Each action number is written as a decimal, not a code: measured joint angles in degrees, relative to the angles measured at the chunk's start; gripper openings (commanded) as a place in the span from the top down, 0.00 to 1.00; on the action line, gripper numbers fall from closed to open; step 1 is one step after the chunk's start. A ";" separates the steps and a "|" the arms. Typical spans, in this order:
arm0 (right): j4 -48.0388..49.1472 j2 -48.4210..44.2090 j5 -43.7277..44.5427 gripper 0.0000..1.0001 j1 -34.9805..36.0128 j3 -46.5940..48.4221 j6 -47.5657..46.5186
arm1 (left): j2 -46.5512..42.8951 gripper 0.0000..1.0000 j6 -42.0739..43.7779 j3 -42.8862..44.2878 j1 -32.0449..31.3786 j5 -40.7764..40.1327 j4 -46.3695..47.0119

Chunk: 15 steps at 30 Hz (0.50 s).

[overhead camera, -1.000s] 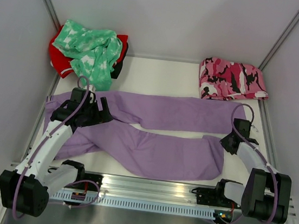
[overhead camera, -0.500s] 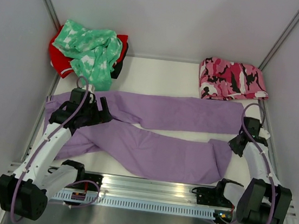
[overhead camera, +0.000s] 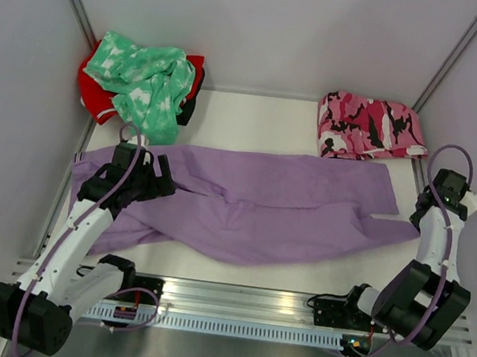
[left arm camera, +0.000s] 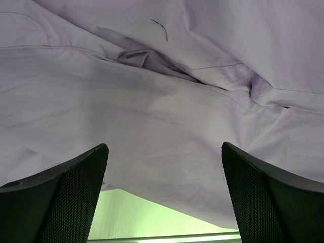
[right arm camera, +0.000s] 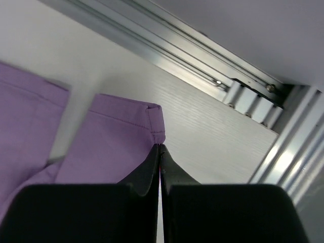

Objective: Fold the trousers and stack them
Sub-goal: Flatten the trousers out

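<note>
on the white table [overhead camera: 255, 115], the long lilac-purple soft cloth trousers [overhead camera: 261, 207] are lying spread sideways, the right gripper [right arm camera: 160, 152] pinching one leg's hem [right arm camera: 152, 121] tight between its tips, likely to pull it straight, while the left gripper [left arm camera: 164, 147] is hovering wide open over the seat cloth.

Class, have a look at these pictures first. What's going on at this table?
Two robot arms are working on lilac trousers spread lengthwise across the table. The right tool is shut on the hem corner of the near leg, by the right edge. The left tool is open over the waist end. The legs lie alongside each other, not yet folded across. A green garment on a red garment sits far left, and a camouflage garment far right.
</note>
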 measured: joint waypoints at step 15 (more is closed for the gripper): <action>-14.34 -5.62 0.42 0.34 -5.38 3.67 6.67 | -0.42 0.02 -1.01 0.00 -0.70 -3.61 -0.85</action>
